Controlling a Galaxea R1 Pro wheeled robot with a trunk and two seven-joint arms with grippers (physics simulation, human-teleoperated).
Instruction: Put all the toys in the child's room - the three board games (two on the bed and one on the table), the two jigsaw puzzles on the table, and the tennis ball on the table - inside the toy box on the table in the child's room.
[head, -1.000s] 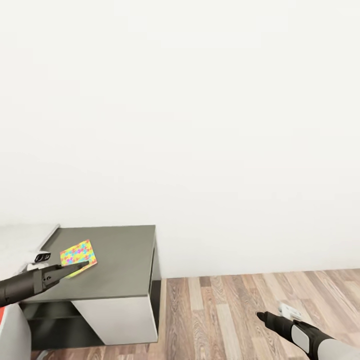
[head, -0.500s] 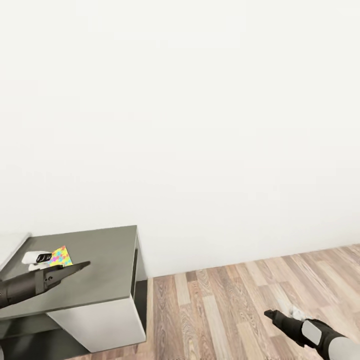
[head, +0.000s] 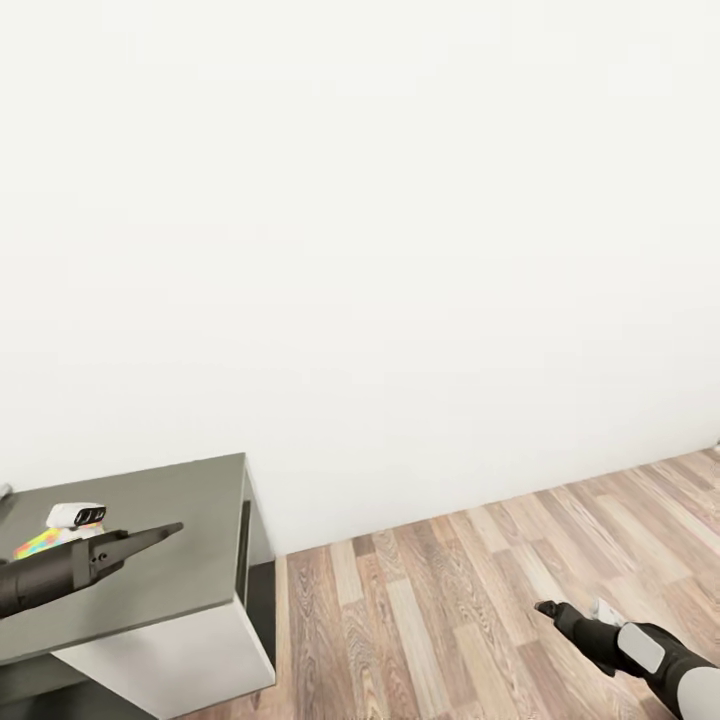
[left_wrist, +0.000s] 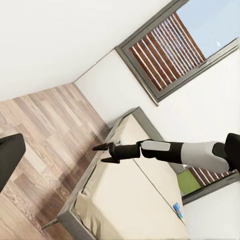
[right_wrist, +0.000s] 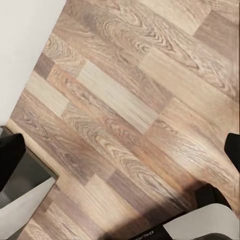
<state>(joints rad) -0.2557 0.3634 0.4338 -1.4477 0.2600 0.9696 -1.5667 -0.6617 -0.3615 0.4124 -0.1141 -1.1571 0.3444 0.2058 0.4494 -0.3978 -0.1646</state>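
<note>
One multicoloured jigsaw puzzle (head: 38, 543) lies on the lower dark grey section of the table (head: 180, 580), at the head view's left edge, half hidden behind my left arm. My left gripper (head: 170, 530) hovers over that tabletop, to the right of the jigsaw and apart from it, open and empty. Over the wood floor at the lower right, my right gripper (head: 545, 607) is open and holds nothing. The left wrist view looks across to the bed (left_wrist: 125, 200) with its beige mattress, where a blue board game (left_wrist: 177, 209) lies near the far end, and my right gripper (left_wrist: 99, 154) reaches across in front.
A plain white wall (head: 400, 250) faces me. Wood-plank floor (head: 450, 600) stretches right of the table. A slatted window (left_wrist: 170, 45) sits above the bed. The right wrist view looks down on floor planks and the table's corner (right_wrist: 25, 195).
The whole head view has swung to the right: table and jigsaw have slid toward the left edge, and more floor shows. Both arms keep much the same place in the picture.
</note>
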